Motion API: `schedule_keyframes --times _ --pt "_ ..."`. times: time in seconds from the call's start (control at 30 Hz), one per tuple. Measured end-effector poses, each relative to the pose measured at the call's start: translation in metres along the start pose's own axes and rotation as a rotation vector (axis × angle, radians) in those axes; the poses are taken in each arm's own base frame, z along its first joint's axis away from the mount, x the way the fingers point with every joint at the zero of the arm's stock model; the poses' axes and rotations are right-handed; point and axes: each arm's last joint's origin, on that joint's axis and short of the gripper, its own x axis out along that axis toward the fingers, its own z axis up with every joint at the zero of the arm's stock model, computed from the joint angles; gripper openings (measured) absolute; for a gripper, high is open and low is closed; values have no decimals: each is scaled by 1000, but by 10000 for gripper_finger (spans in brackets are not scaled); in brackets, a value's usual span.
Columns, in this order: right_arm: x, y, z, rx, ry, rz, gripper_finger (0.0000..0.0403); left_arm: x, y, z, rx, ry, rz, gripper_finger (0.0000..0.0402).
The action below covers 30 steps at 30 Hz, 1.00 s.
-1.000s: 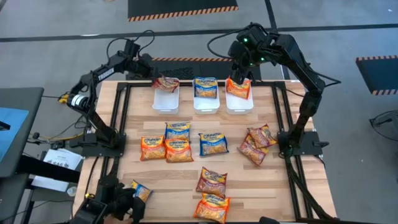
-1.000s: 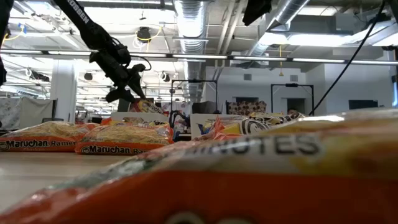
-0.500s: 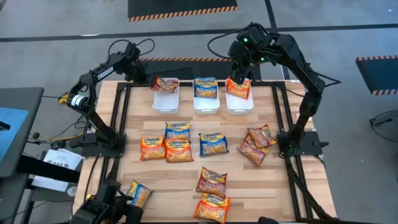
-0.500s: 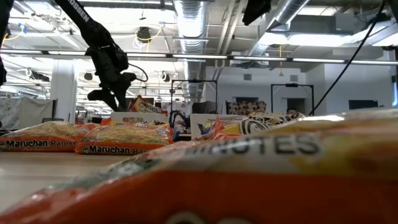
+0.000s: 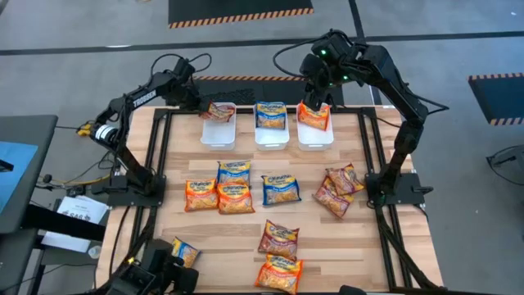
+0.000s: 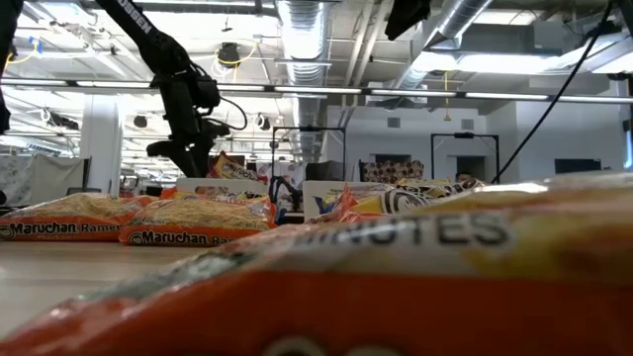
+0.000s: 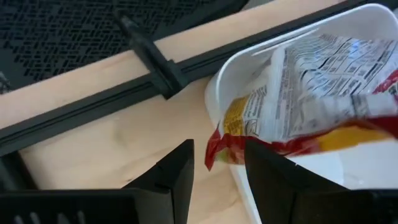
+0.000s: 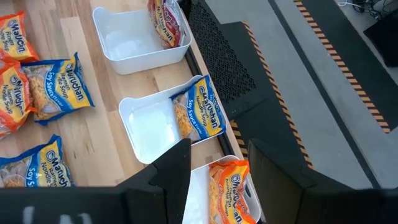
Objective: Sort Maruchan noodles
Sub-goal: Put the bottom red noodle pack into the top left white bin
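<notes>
Three white bins stand in a row at the table's far edge. A dark red Maruchan packet (image 5: 219,110) leans on the far rim of the left bin (image 5: 218,131); its printed back shows in the left wrist view (image 7: 311,87). My left gripper (image 5: 199,102) hangs open just left of that bin, pointing steeply down. The middle bin holds a blue packet (image 5: 271,115) and the right bin an orange one (image 5: 313,116). My right gripper (image 5: 316,88) waits open high above the right bin, with nothing between its fingers (image 8: 217,162). My left gripper's fingers (image 7: 177,171) stand on either side of the dark red packet's near corner (image 7: 214,146), which hangs over the bin's rim. Whether they touch that corner, I cannot tell.
Several loose packets lie on the wooden table: orange (image 5: 201,195), blue (image 5: 281,189), dark red (image 5: 332,199) and more near the front (image 5: 280,273). One packet (image 5: 184,252) lies beside dark equipment (image 5: 155,277) at the near left corner. Black frame rails (image 5: 164,147) edge the table.
My left gripper has drawn back from the dark red packet toward the table's left edge, tipped to point more steeply down, then come back beside the left bin. The packet stays leaning on the bin's far rim.
</notes>
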Motion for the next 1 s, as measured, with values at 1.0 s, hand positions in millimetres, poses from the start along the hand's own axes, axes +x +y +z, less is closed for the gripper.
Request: schedule_keyframes --times 1.0 --pt "0 0 0 1 0 2 185 34 -8 4 -10 18 25 70"
